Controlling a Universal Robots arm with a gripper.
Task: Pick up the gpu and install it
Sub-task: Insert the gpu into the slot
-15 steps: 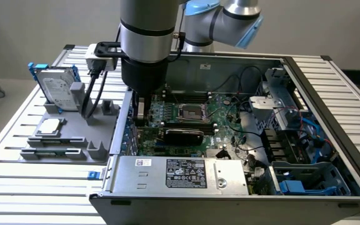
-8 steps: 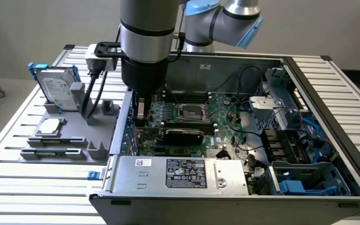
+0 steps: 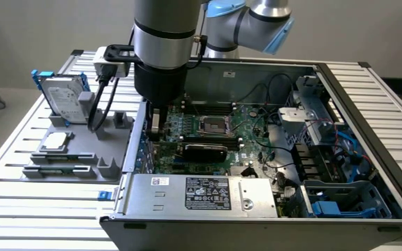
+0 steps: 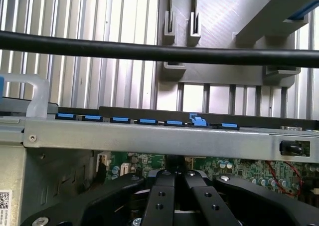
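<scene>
Black gpu (image 3: 204,151) on green motherboard (image 3: 246,123) inside the dark grey case (image 3: 257,230). Beside the case, grey tray (image 3: 82,144), silver hard drive (image 3: 65,102) framed in blue, on silver ribbed surface (image 3: 40,209). Black gripper (image 4: 175,178).

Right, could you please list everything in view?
computer case: one, black, open, on the table
motherboard: one, green, inside the case
gpu: one, black cover, on the motherboard
power supply: one, silver, case's near side
hard drive: one, silver, blue frame, upright in the holder
holder: one, grey, exterior view's left of the case
table: one, silver, slatted, under everything
arm: one, silver and light blue, over the case
hand: one, black, shut, inside the case
</scene>
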